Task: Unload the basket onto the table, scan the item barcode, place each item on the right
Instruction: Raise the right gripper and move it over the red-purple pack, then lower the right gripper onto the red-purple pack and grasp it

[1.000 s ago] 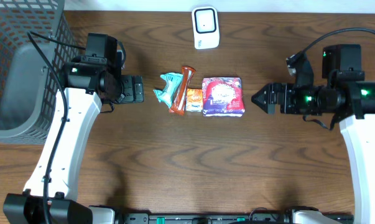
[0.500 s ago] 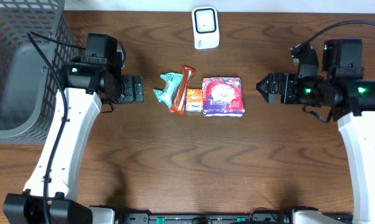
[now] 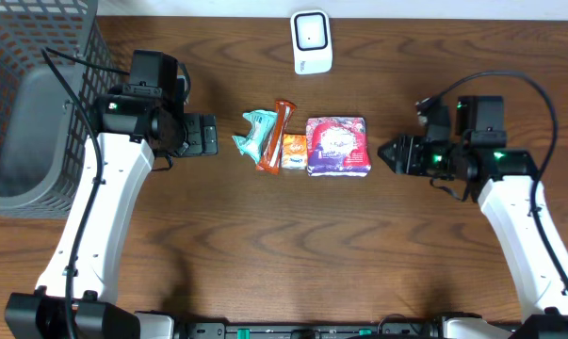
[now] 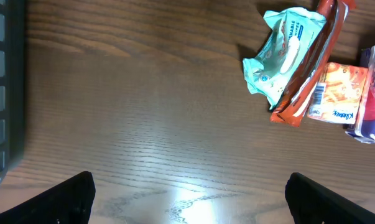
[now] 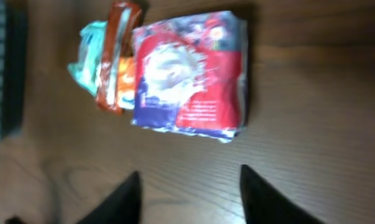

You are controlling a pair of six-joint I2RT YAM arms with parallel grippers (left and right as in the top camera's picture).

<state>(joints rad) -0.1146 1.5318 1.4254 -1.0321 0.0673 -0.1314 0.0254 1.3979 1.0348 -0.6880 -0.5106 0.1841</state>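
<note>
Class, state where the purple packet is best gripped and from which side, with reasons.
Probably its free right edge, approached from the right: the purple packet lies flat, the orange packet crowds its left edge, and the right gripper faces it.

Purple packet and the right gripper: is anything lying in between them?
No, only bare table wood lies between the purple packet and the right gripper. The right wrist view shows it best; the overhead view agrees.
</note>
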